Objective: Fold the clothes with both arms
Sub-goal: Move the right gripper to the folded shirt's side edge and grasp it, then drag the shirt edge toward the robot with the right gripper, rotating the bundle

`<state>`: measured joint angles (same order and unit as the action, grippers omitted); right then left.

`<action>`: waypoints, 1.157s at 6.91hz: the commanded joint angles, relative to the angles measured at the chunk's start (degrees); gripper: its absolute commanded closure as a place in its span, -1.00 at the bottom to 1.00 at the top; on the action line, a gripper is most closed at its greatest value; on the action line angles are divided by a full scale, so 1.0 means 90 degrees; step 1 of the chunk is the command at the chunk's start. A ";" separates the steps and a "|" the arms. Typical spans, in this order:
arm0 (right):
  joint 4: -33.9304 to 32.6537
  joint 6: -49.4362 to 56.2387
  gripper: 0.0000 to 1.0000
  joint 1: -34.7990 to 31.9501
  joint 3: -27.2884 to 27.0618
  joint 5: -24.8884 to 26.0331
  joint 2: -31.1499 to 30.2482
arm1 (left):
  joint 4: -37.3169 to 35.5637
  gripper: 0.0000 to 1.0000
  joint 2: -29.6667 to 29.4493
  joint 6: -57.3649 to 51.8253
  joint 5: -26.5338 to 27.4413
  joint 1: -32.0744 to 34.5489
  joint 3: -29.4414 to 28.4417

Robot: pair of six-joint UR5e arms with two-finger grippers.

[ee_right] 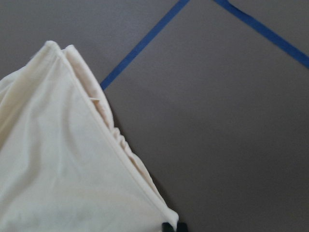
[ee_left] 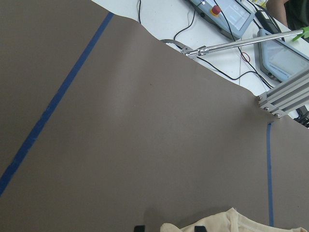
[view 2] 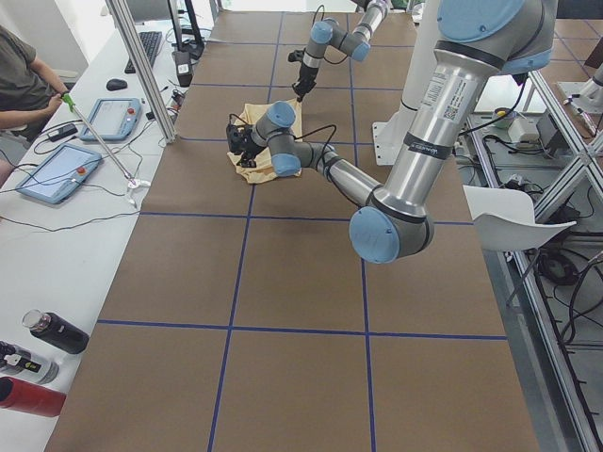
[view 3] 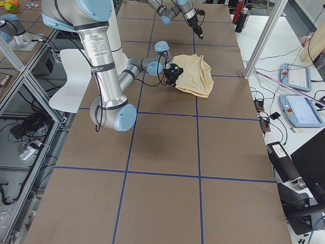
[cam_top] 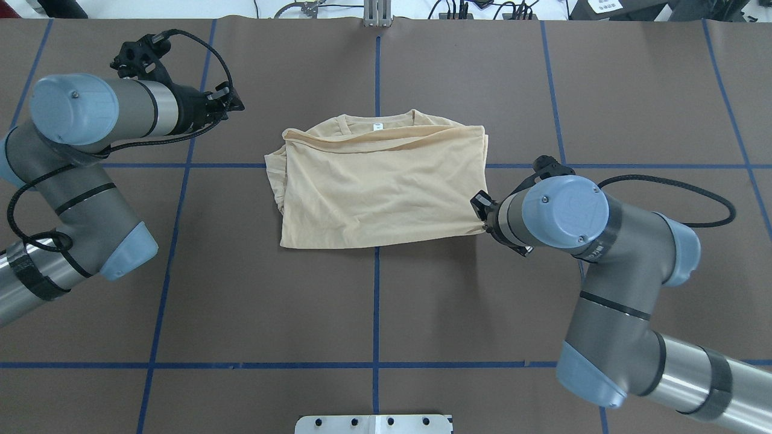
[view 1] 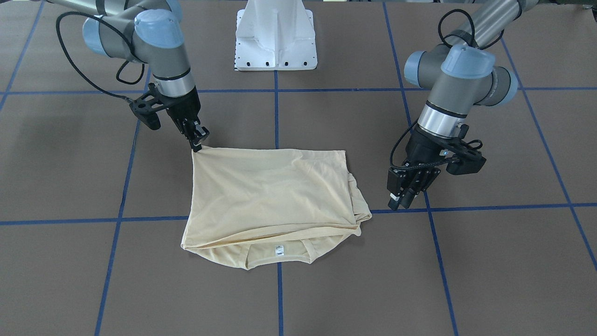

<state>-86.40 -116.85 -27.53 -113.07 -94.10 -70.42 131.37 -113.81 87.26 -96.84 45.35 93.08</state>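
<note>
The cream-yellow shirt [view 1: 270,191] lies folded into a rough rectangle on the brown table, and it also shows in the overhead view [cam_top: 380,193]. Its collar and white neck label [view 1: 279,249] point away from the robot. The navy print is hidden. My right gripper [view 1: 198,145] is shut on the shirt's near corner on the robot's right [cam_top: 482,224]; the wrist view shows the fingertips [ee_right: 174,226] pinching that corner [ee_right: 63,159]. My left gripper [view 1: 400,203] is open and empty, off the shirt on its left side [cam_top: 232,102], above bare table. A bit of shirt [ee_left: 231,222] shows in its wrist view.
The white pedestal base [view 1: 276,37] stands at the robot's side of the table. Blue tape lines [view 1: 276,116] grid the brown surface. A side bench holds tablets [view 2: 57,169] and bottles [view 2: 47,334], with an aluminium post [view 2: 141,71] at the table's far edge.
</note>
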 commanded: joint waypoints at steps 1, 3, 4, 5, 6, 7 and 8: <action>-0.1537 -0.0498 1.00 0.0896 -0.1377 -0.0004 -0.0154 | -0.0017 0.10 0.0000 0.0069 -0.0263 0.0000 0.0311; -0.2137 -0.1241 1.00 0.2029 -0.1781 -0.0091 -0.0155 | -0.0163 0.06 0.0213 0.0089 -0.0810 -0.0009 0.0799; -0.2139 -0.1428 1.00 0.2314 -0.1802 -0.0091 -0.0154 | -0.0163 0.05 0.0205 0.0485 -0.0957 -0.0048 0.0820; -0.2139 -0.1508 -0.04 0.2549 -0.1802 -0.0091 -0.0154 | -0.0250 0.04 0.0195 0.0634 -0.0949 -0.0232 0.0898; -0.2139 -0.1653 -0.99 0.2619 -0.1841 -0.0082 -0.0116 | -0.0532 -0.01 0.0195 0.0742 -0.0949 -0.0447 0.1111; -0.2129 -0.1665 -1.00 0.2494 -0.2083 -0.0091 -0.0135 | -0.1105 -0.03 0.0195 0.1014 -0.0930 -0.0845 0.1471; -0.2129 -0.1636 -1.00 0.1942 -0.2337 -0.0111 -0.0154 | -0.1430 -0.09 0.0204 0.1036 -0.0881 -0.1226 0.1629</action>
<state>-105.58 -131.53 -6.12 -131.60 -94.94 -71.66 122.66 -112.03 95.46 -105.14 38.33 105.37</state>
